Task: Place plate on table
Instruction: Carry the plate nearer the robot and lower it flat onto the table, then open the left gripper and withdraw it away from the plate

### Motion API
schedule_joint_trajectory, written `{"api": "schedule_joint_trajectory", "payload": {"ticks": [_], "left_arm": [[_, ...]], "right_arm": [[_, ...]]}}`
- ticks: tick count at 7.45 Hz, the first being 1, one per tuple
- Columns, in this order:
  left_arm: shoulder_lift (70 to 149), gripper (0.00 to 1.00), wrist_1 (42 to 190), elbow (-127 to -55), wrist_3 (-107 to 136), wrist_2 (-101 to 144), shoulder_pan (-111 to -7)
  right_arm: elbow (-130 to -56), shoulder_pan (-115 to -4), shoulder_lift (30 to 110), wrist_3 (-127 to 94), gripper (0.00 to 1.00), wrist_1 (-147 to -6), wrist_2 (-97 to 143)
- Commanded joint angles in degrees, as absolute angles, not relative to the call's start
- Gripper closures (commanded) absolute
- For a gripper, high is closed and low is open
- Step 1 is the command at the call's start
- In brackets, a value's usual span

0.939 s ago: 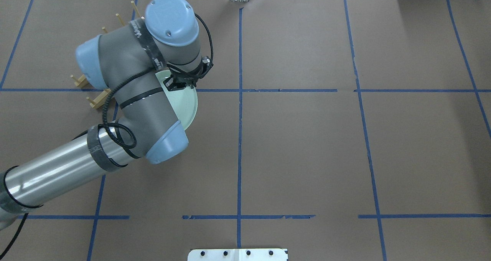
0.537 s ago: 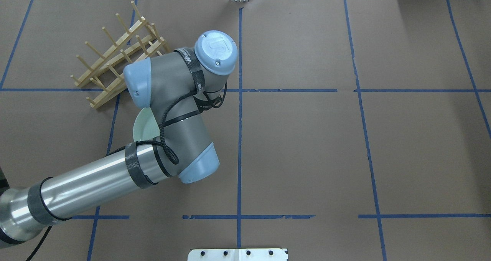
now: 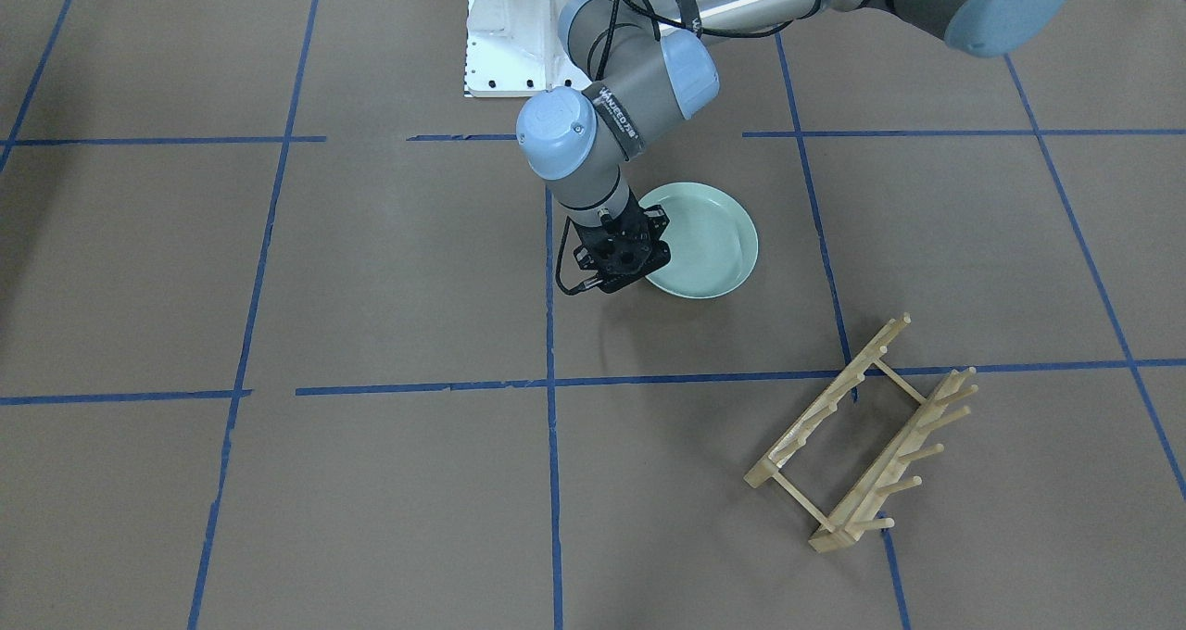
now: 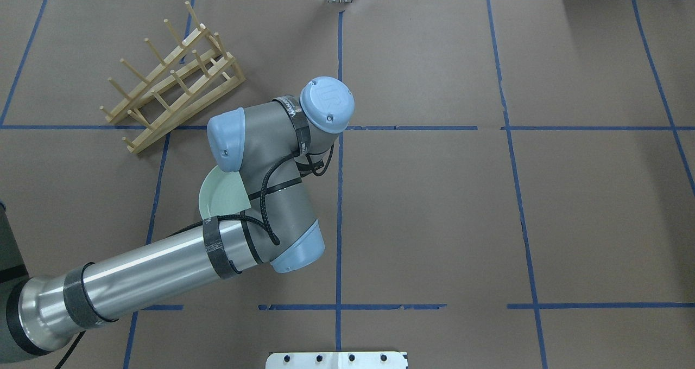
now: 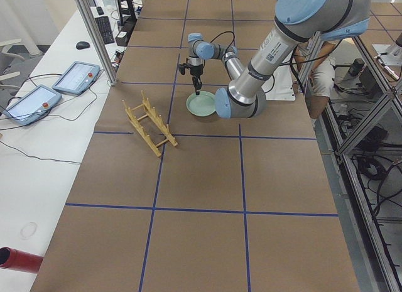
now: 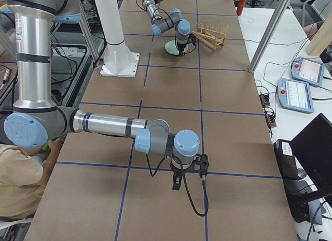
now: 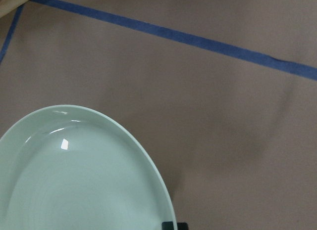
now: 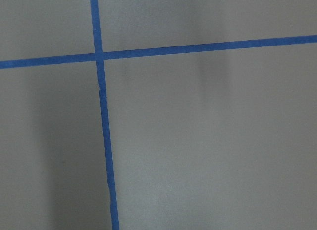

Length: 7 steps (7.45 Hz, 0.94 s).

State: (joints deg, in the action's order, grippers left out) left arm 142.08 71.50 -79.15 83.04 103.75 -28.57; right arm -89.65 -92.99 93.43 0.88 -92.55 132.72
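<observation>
The pale mint-green plate (image 3: 706, 239) lies level at or just above the brown table (image 3: 371, 269), near the middle and left of the centre tape line in the overhead view (image 4: 219, 193). My left gripper (image 3: 642, 271) points down at a slant at the plate's rim and is shut on it. In the left wrist view the plate (image 7: 79, 175) fills the lower left, with a black fingertip (image 7: 174, 225) at its edge. In the overhead view my wrist hides the gripper. My right gripper (image 6: 177, 185) hangs over bare table far from the plate; I cannot tell whether it is open or shut.
The light wooden peg rack (image 3: 862, 440) stands without the plate in it, at the back left in the overhead view (image 4: 174, 76), a short way from the plate. The white robot base (image 3: 514, 37) is at the table's near edge. Blue tape lines (image 8: 101, 141) cross the table.
My left arm has swung away from the rack towards the table's middle, carrying the plate with it. The rack, hidden by the arm at first, now shows in full.
</observation>
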Motion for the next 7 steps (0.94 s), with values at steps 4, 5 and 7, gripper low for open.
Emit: {"api": "schedule_joint_trajectory", "payload": {"ticks": [4, 5, 7], "left_arm": [[139.1, 0.0, 71.0, -95.5, 77.7, 107.4, -49.3], [135.7, 0.0, 70.7, -97.5, 63.6, 113.4, -55.9], [122.8, 0.0, 74.9, -102.9, 37.4, 119.3, -69.1]], "right_arm": [[-89.6, -93.0, 93.4, 0.9, 0.0, -92.5, 132.7], [-89.6, -93.0, 93.4, 0.9, 0.0, -92.5, 132.7], [-89.6, -93.0, 93.4, 0.9, 0.0, -92.5, 132.7]]}}
